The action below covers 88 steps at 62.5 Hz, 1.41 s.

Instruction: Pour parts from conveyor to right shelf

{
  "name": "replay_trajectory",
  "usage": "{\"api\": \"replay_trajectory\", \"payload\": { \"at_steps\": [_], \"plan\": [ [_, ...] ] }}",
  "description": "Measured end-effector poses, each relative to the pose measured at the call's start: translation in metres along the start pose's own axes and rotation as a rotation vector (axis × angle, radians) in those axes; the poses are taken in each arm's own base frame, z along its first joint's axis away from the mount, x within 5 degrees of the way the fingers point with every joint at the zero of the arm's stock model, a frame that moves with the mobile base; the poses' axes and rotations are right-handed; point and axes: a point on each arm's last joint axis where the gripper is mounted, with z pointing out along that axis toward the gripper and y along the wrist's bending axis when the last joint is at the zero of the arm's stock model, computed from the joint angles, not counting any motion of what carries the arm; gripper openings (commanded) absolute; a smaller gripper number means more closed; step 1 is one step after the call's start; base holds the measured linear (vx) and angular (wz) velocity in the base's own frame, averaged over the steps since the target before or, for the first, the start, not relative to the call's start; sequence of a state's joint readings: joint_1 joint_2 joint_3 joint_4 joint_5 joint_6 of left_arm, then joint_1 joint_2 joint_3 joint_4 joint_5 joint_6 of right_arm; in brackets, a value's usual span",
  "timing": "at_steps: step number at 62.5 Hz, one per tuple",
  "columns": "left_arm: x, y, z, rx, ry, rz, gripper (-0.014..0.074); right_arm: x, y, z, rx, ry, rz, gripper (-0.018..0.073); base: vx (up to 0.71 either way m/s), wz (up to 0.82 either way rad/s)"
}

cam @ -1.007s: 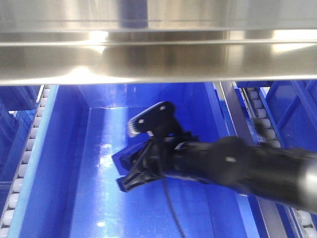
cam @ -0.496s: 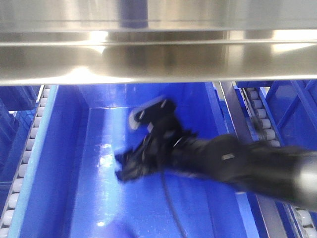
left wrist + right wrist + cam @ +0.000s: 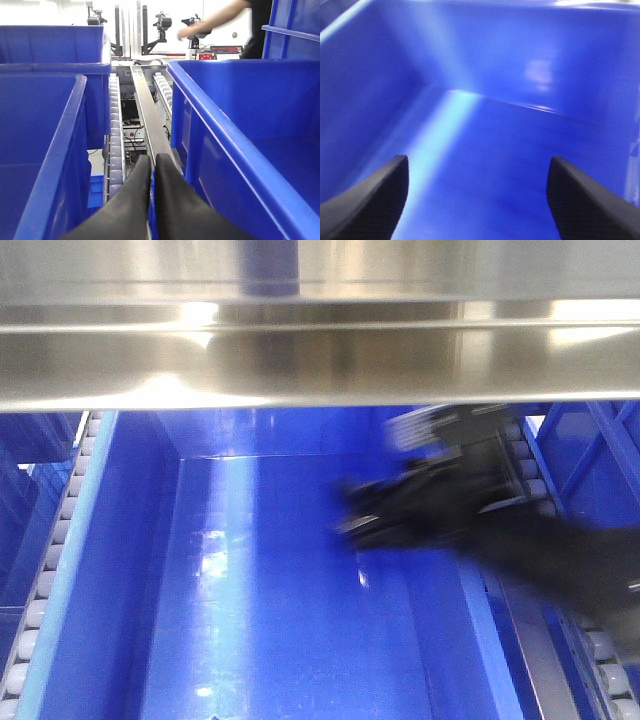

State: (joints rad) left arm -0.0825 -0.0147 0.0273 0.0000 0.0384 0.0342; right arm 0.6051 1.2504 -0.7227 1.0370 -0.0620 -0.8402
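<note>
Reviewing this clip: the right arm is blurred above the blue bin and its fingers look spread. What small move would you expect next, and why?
Probably a further withdrawal of the right gripper up and out of the blue bin, toward the bin's right wall. Its fingers are spread with nothing between them, and no part is visible on the bin floor it faces. The left gripper is shut over the steel rail between bins.

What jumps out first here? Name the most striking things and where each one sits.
The big blue bin fills the front view under a shiny steel shelf rail, with the blurred black right gripper at the bin's right side. In the right wrist view its fingers are spread wide over bare blue plastic. The left gripper sits shut between two bins, above a roller track.
</note>
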Motion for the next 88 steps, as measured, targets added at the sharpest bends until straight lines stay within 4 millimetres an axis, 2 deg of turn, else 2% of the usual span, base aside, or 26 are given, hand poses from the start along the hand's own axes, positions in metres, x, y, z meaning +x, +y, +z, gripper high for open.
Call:
{"api": "replay_trajectory", "payload": {
  "at_steps": [8, 19, 35, 52, 63, 71, 82, 88],
  "plan": [
    [0.0, 0.0, 0.0, 0.0, 0.0, 0.0, -0.0006, 0.0, -0.02, -0.02, 0.025, -0.008, 0.003, 0.0538, 0.0, 0.0],
    [0.0, 0.0, 0.0, 0.0, 0.0, 0.0, -0.0006, 0.009, -0.035, -0.05, 0.075, -0.052, -0.004, 0.0536, 0.0, 0.0],
    [0.0, 0.0, 0.0, 0.0, 0.0, 0.0, -0.0006, 0.035, -0.034, -0.097, 0.073, -0.142, -0.067, 0.0536, 0.0, 0.0],
    [0.0, 0.0, 0.0, 0.0, 0.0, 0.0, -0.0006, 0.058, -0.031, -0.129, 0.04, -0.227, -0.121, 0.0536, 0.0, 0.0],
    [0.0, 0.0, 0.0, 0.0, 0.0, 0.0, -0.0006, 0.073, -0.025, -0.15, -0.024, -0.286, -0.143, 0.0498, 0.0, 0.0],
    [0.0, 0.0, 0.0, 0.0, 0.0, 0.0, -0.0006, 0.088, -0.023, -0.158, -0.055, -0.311, -0.156, 0.0375, 0.0, 0.0],
    [0.0, 0.0, 0.0, 0.0, 0.0, 0.0, -0.0006, 0.094, -0.023, -0.162, -0.058, -0.334, -0.16, -0.0017, 0.0, 0.0],
    [0.0, 0.0, 0.0, 0.0, 0.0, 0.0, -0.0006, 0.095, -0.023, -0.162, -0.066, -0.326, -0.159, -0.0011, 0.0, 0.0]
  ]
}}
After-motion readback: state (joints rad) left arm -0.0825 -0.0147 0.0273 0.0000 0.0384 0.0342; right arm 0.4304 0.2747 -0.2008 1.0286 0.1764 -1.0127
